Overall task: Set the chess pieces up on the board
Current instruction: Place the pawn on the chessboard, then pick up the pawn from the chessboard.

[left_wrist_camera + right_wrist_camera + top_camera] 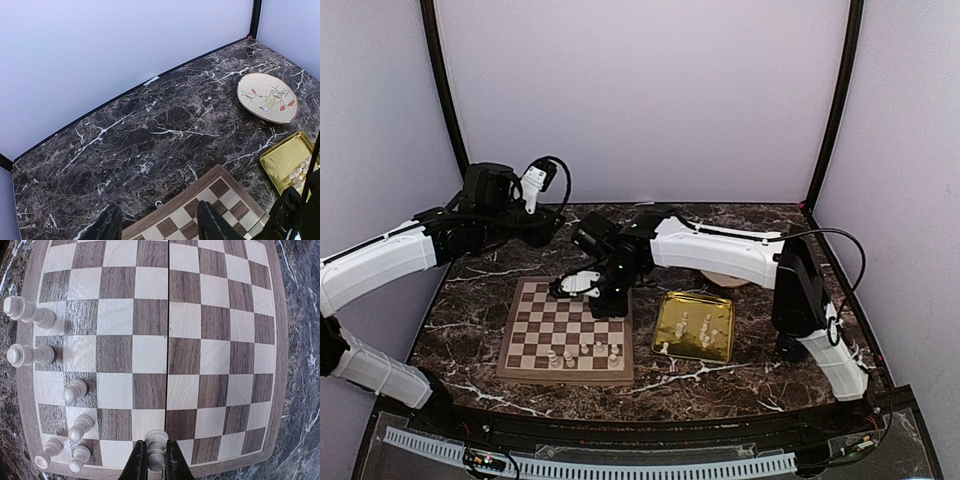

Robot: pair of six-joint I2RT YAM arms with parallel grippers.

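Observation:
The wooden chessboard [535, 340] lies left of centre. Several cream chess pieces [582, 352] stand along its near rows; they show at the left of the right wrist view [30, 355]. More pieces [700, 328] lie in the gold tray [672, 310]. My right gripper [612, 306] hovers over the board's right edge, shut on a cream chess piece [156, 452] held just above the board [215, 355]. My left gripper [548, 228] hangs open and empty above the table behind the board; its fingers [212, 225] frame the board's far edge [200, 207].
A cream floral plate [267, 97] sits at the back right, mostly hidden under the right arm in the top view [725, 279]. The gold tray [285, 159] lies right of the board. White walls close off the dark marble table [470, 290].

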